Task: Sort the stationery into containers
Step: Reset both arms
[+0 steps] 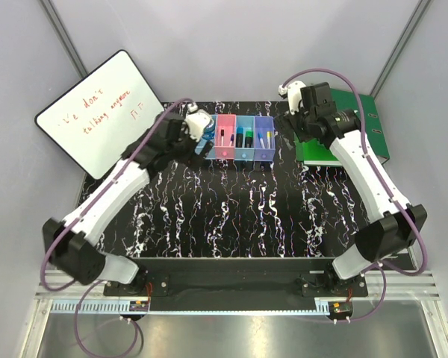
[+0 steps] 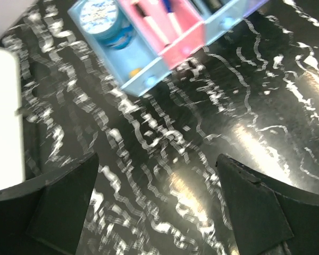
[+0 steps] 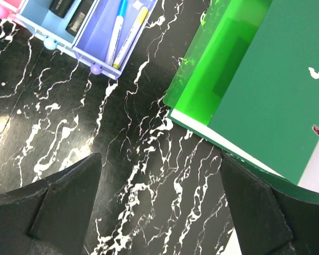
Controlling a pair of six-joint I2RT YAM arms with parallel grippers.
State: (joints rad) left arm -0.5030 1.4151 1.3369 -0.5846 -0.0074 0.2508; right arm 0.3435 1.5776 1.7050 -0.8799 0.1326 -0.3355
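Note:
The row of four joined bins [image 1: 235,156] stands at the back middle of the table. The blue bin [image 2: 143,74] holds the round blue tape roll [image 2: 101,18]. The pink bin [image 2: 189,45] holds slim white markers [image 2: 151,24]. The light blue bin [image 3: 40,13] holds dark-bodied items [image 3: 77,18]. The purple bin [image 3: 95,40] holds a blue-capped marker [image 3: 116,32] and a yellow-tipped one [image 3: 132,32]. My left gripper [image 1: 196,143] is open and empty, just in front-left of the blue bin; in its wrist view [image 2: 157,212] only table shows between the jaws. My right gripper [image 1: 291,125] is open and empty [image 3: 159,212] between the purple bin and the binders.
Green ring binders [image 1: 343,130] lie at the back right, their edge close to my right fingers [image 3: 266,79]. A whiteboard [image 1: 101,112] with red writing leans at the back left; its white edge shows in the left wrist view [image 2: 2,117]. The table [image 1: 231,216] is black marble-patterned.

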